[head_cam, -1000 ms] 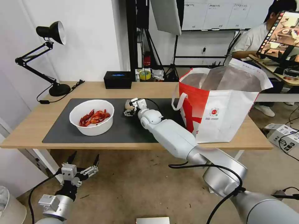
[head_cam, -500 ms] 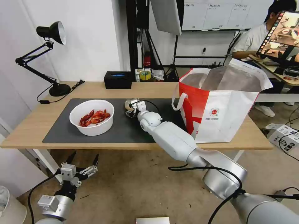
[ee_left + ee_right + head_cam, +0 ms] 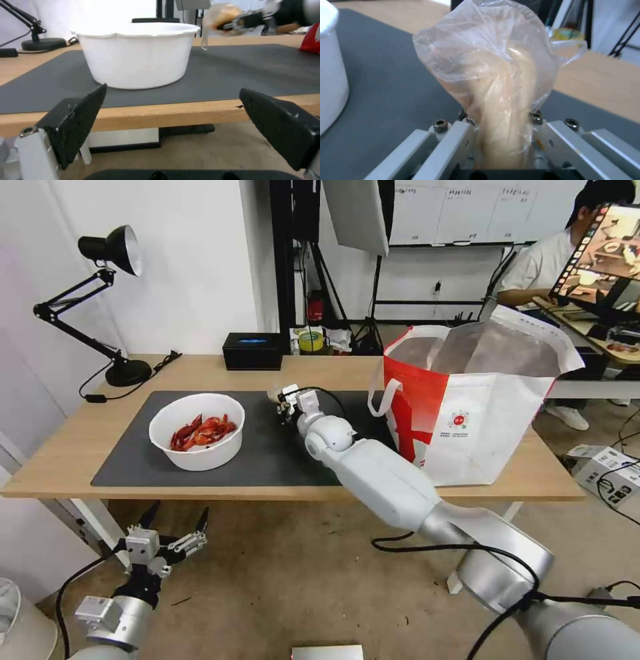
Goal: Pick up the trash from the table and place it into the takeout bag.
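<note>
My right gripper [image 3: 283, 402] is shut on a small clear bag with a beige lump [image 3: 493, 82], holding it just above the dark grey mat [image 3: 267, 453] near the mat's far edge; from the left wrist the bag [image 3: 222, 15] hangs clear of the mat. The white round bowl of red crayfish shells [image 3: 197, 431] stands on the mat's left half, left of that gripper. The red-and-white takeout bag [image 3: 473, 407] stands open on the table's [image 3: 80, 440] right side. My left gripper [image 3: 167, 533] hangs open in front of the table's front edge, level with the bowl [image 3: 136, 53].
A black tissue box [image 3: 252, 351] sits at the table's back edge. A black desk lamp [image 3: 100, 300] stands at the back left corner. A white bin [image 3: 20, 620] is on the floor at lower left.
My right gripper has lifted the small clear bag off the mat and drawn it slightly toward the far edge. The left arm has barely moved.
</note>
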Available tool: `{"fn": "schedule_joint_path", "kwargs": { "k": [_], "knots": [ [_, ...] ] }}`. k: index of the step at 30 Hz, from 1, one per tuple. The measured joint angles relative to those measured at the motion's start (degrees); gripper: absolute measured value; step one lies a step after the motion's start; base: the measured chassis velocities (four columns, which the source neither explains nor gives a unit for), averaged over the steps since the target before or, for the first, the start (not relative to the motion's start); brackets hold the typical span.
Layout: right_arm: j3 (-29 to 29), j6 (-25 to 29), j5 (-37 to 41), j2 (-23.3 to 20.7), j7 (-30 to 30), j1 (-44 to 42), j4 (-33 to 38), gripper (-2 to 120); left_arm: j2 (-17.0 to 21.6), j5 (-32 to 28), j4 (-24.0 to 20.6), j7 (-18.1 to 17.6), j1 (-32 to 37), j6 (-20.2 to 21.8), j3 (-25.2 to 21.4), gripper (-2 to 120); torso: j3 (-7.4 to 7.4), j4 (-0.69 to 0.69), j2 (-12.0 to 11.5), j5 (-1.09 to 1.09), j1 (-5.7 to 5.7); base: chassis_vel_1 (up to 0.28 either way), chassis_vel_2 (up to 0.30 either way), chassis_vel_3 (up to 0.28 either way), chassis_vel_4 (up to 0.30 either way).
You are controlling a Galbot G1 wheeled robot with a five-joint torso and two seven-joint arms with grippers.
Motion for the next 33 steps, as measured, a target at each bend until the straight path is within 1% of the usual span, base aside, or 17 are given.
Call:
{"fn": "schedule_joint_path", "kwargs": {
  "k": [1,2,3,4,5,6,8,10,11,12,15,16,19,21,24,25,33],
  "knots": [
    [-0.33,0.10,-0.06,-1.69,1.14,-0.74,2.77,9,0.00,0.00,-0.04,0.00,0.00,0.02,-0.07,100,0.00,-0.01,0.00,0.00,0.00,0.000,0.000,0.000,0.000],
    [-0.33,0.10,-0.06,-1.69,1.14,-0.74,2.77,9,0.00,0.00,-0.04,0.00,0.00,0.02,-0.07,100,0.00,-0.01,0.00,0.00,0.00,0.000,0.000,0.000,0.000],
    [-0.61,0.57,-0.15,-4.55,2.60,-2.14,7.39,9,0.01,0.00,-0.18,0.00,0.02,0.04,-0.12,100,0.00,-0.01,0.00,0.00,0.00,0.000,0.000,0.000,0.000],
    [-0.64,1.00,-0.20,-5.97,3.14,-2.95,9.68,9,0.02,-0.02,-0.28,-0.01,0.06,0.05,-0.13,100,0.00,-0.02,0.00,0.00,0.00,0.000,0.000,0.000,0.000],
    [-0.64,1.00,-0.20,-5.97,3.14,-2.95,9.68,9,0.02,-0.02,-0.28,-0.01,0.06,0.05,-0.13,100,0.00,-0.02,0.00,0.00,0.00,0.000,0.000,0.000,0.000],
    [-0.38,1.93,-0.20,-8.54,4.00,-4.95,14.58,9,0.02,-0.30,-0.67,-0.05,0.31,0.28,-0.11,100,0.00,-0.02,0.00,0.02,0.00,0.000,0.000,0.000,0.000],
    [1.20,3.57,-0.06,-11.70,4.74,-7.81,20.86,9,-0.12,-0.49,-1.09,-0.16,0.70,0.62,-0.10,100,0.00,0.00,0.00,0.01,0.00,0.000,0.000,0.000,0.000],
    [1.60,4.00,-0.03,-12.46,4.87,-8.59,22.45,8,-0.15,-0.49,-1.15,-0.19,0.80,0.64,-0.10,100,0.00,-0.01,0.00,0.01,0.00,0.000,0.000,0.000,0.000],
    [2.50,4.97,0.01,-14.14,5.18,-10.24,25.85,8,-0.18,-0.46,-1.24,-0.20,1.00,0.66,-0.17,100,0.00,-0.01,0.00,0.01,0.00,0.000,0.000,0.000,0.000],
    [2.50,4.97,0.01,-14.14,5.18,-10.24,25.85,8,-0.18,-0.46,-1.24,-0.20,1.00,0.66,-0.17,100,0.00,-0.01,0.00,0.01,0.00,0.000,0.000,0.000,0.000],
    [4.65,6.56,0.01,-17.44,5.51,-13.10,32.71,8,-0.32,-0.31,-1.85,-0.24,1.42,0.66,-0.47,100,0.00,-0.01,0.00,0.01,0.00,0.000,0.000,0.000,0.000],
    [4.65,6.56,0.01,-17.44,5.51,-13.10,32.71,8,-0.32,-0.31,-1.85,-0.24,1.42,0.66,-0.47,100,0.00,-0.01,0.00,0.01,0.00,0.000,0.000,0.000,0.000],
    [7.85,8.52,-0.03,-20.18,5.94,-15.39,38.50,8,-0.48,-0.28,-2.61,-0.41,2.03,0.66,-0.92,100,-0.01,-0.01,0.01,0.01,0.00,0.000,0.000,0.000,0.000],
    [8.89,9.44,-0.04,-20.94,6.14,-16.07,39.86,8,-0.55,-0.26,-2.77,-0.48,2.27,0.66,-1.05,100,-0.01,0.00,0.01,0.01,0.00,0.000,0.000,0.000,0.000],
    [12.13,11.92,0.05,-24.24,6.27,-17.94,44.04,8,-0.75,-0.07,-3.30,-0.61,2.75,0.63,-1.34,100,0.00,-0.01,0.01,0.01,0.00,0.000,0.000,0.000,0.000],
    [12.13,11.92,0.05,-24.24,6.27,-17.94,44.04,8,-0.75,-0.07,-3.30,-0.61,2.75,0.63,-1.34,100,0.00,-0.01,0.01,0.01,0.00,0.000,0.000,0.000,0.000],
    [19.15,12.80,3.75,-31.40,9.86,-19.21,50.86,8,-2.12,2.00,-4.18,-0.66,3.23,0.47,-0.50,100,0.00,-0.01,0.00,0.01,0.00,0.000,0.000,0.000,0.000]
  ]
}}
